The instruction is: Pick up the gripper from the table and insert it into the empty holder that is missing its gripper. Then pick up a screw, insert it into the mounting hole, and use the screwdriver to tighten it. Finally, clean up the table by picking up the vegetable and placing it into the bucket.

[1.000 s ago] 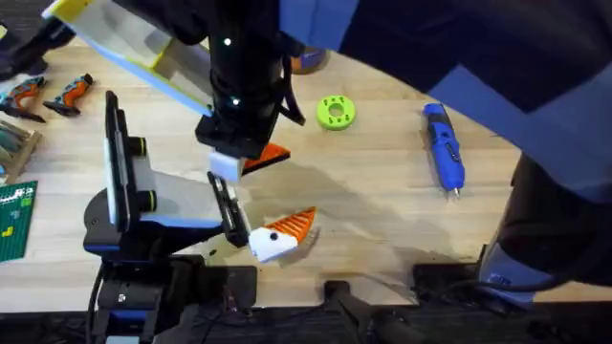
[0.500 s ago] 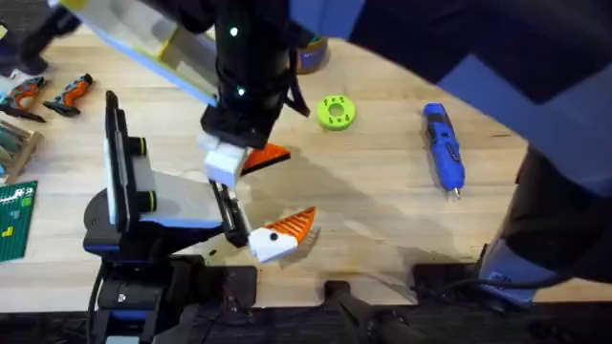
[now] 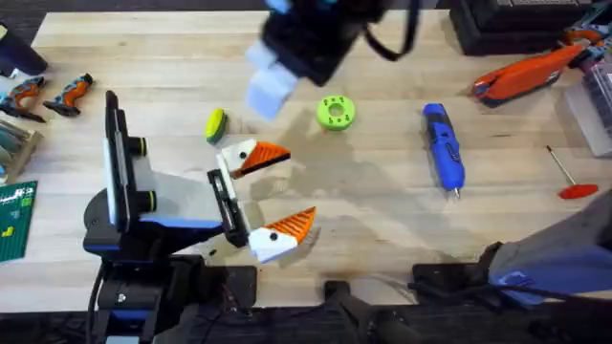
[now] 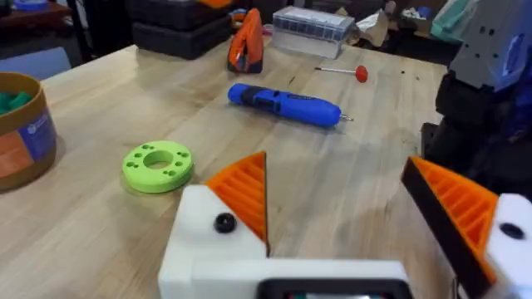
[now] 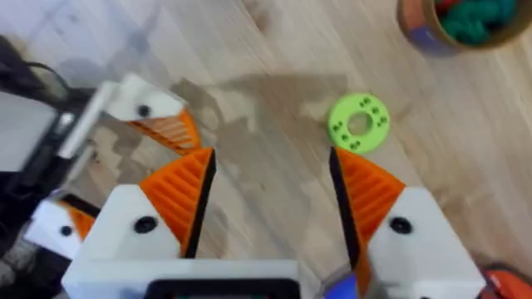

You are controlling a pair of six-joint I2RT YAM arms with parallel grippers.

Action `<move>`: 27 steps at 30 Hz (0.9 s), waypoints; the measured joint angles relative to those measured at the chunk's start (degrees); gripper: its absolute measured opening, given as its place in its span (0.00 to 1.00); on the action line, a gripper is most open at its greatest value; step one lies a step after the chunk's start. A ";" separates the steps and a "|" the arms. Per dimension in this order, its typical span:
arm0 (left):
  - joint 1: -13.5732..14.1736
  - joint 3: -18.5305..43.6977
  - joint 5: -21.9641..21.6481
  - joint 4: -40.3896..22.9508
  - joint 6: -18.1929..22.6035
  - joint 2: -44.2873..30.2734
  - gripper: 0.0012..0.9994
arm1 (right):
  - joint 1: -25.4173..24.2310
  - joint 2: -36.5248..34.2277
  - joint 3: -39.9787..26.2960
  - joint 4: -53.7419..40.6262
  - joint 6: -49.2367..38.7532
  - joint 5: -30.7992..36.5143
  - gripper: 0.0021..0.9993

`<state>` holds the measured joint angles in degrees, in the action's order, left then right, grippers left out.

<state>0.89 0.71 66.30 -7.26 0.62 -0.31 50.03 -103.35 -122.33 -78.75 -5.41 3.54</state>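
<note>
The lime-green disc (image 3: 336,112) lies at mid-table, with the blue screwdriver (image 3: 444,149) to its right and a red-handled rod (image 3: 568,178) farther right. The left gripper (image 3: 271,195) rests low on the table, jaws spread, an orange gripper (image 3: 267,156) seated in its far holder (image 3: 238,158). The vegetable (image 3: 216,124) lies just left of that holder, apart. The right gripper (image 5: 268,208) hovers above, fingers spread; its wrist view shows the bucket (image 5: 455,23) with green contents.

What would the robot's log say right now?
left gripper open, empty | right gripper open, empty | vegetable on table | screwdriver on table
</note>
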 joint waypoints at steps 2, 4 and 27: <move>0.00 -0.02 0.00 -0.01 0.00 -0.01 0.99 | -2.08 2.13 4.17 1.37 0.63 0.18 0.82; 0.00 -0.02 0.00 0.02 0.00 -0.01 0.99 | -4.34 4.60 9.24 4.15 1.20 0.30 0.82; 0.00 0.00 0.00 0.00 0.00 0.01 0.99 | -33.61 36.53 48.90 13.47 14.62 7.47 0.82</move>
<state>0.89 0.71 66.30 -7.27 0.62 -0.30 16.42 -66.82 -73.43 -65.28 9.21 11.01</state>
